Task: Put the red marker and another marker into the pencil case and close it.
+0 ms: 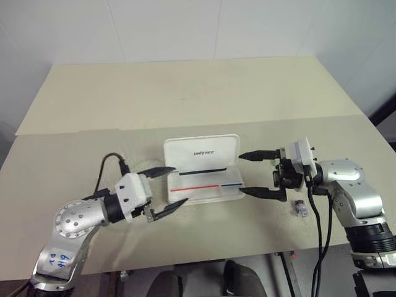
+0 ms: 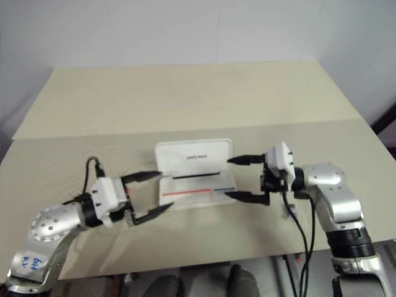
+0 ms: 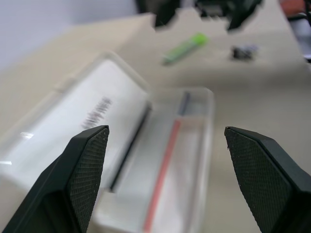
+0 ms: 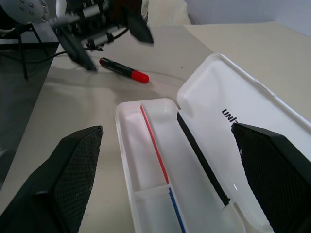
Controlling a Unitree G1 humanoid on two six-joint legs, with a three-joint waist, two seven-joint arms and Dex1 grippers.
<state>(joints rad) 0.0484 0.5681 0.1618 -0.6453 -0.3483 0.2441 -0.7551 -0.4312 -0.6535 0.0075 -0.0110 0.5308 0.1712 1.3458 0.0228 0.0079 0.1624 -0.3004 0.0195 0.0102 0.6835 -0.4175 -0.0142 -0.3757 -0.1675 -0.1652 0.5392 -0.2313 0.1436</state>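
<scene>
Beige surface (image 1: 185, 93) under a plain white wall. At its middle, pencil case (image 1: 201, 148) lying open, lid tipped back with the dark lettering facing up.

Left gripper (image 1: 179, 184) just beside the case's left end, jaws spread wide, holding nothing. Right gripper (image 1: 241, 174) at the opposite end, likewise wide and empty, pointing across toward the case.

Red marker (image 4: 121, 69) flat on the surface beyond the case's left end, close to the left gripper, apart from the case. Yellow-green highlighter (image 3: 184, 47) flat on the surface on the right gripper's side, near a small dark lump (image 3: 243, 51), also apart from the case.

Probably at the pick-up stage, nothing loaded yet. To do it well:
- Take the red marker with the left gripper, being the nearer one.
- Come down with the jaws straddling the barrel across its width, near mid-length, so as not to let it tip or roll on closing.
- Close gently; expect the slim round barrel to slip if pinched near an end.
- Carry it lengthwise along the tray and release low.
- Keep the right gripper off the lid meanwhile.

Inside the case: shallow white tray, bare apart from a thin red-and-blue lining stripe and a black strip along the hinge. Neither marker in it. Lid to be shut last.
</scene>
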